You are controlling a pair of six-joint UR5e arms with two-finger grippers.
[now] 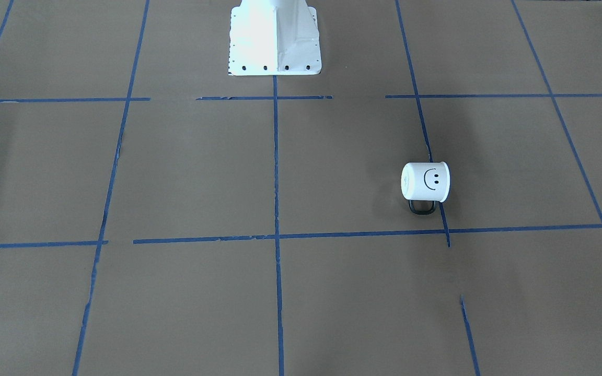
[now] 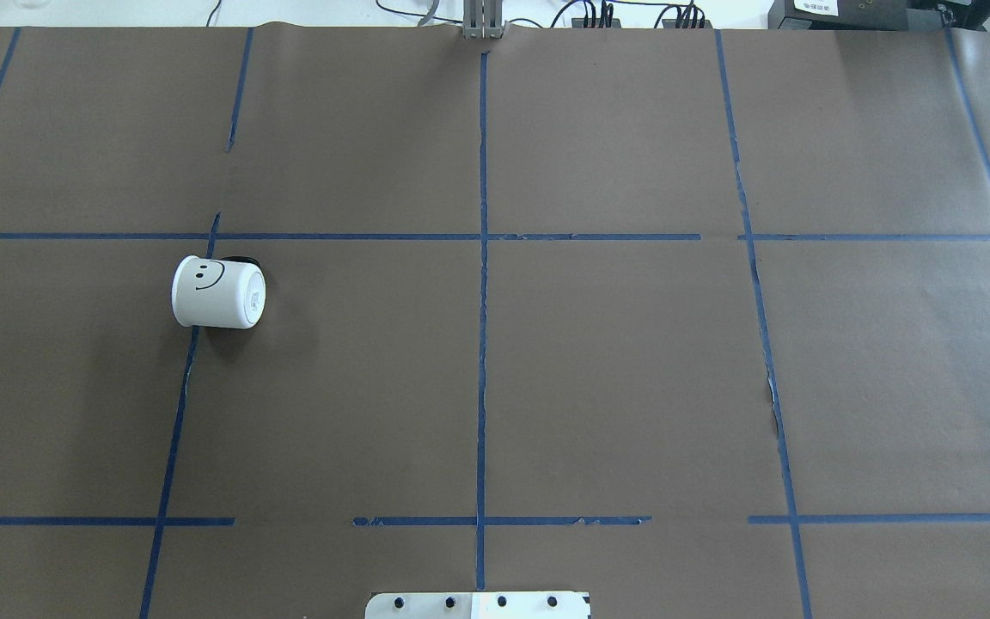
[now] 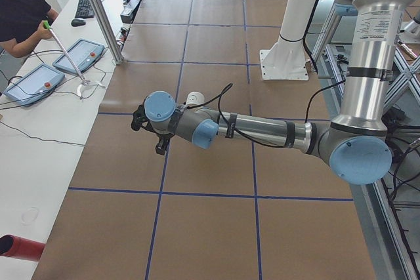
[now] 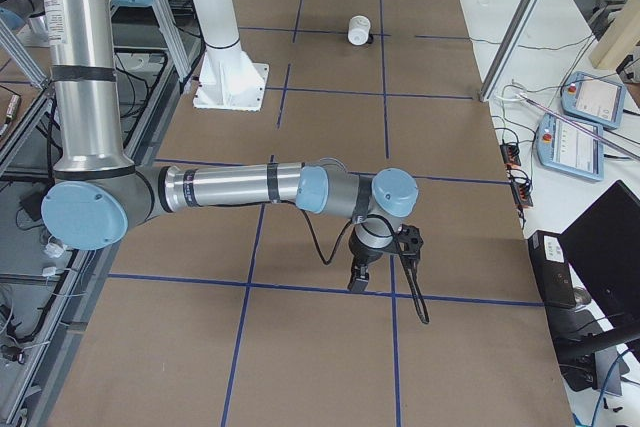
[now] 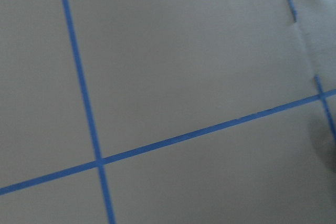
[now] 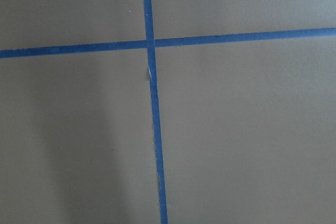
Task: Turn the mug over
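The white mug (image 1: 425, 181) with a black smiley face lies on its side on the brown paper table, on my left half. Its flat base points toward the table's middle and its black handle (image 1: 422, 207) rests on the table on the operators' side. It also shows in the overhead view (image 2: 218, 292), half hidden behind my left arm in the left side view (image 3: 193, 98), and far off in the right side view (image 4: 358, 30). My left gripper (image 3: 147, 134) hovers beside the mug, apart from it. My right gripper (image 4: 385, 260) is far from it. Both are open.
Blue tape lines (image 2: 482, 344) divide the table into squares. The white pedestal (image 1: 275, 39) stands at the robot's edge. An operator (image 3: 20, 11) sits at a side table with tablets (image 3: 79, 56), and a metal post (image 3: 98, 11) stands at the table corner.
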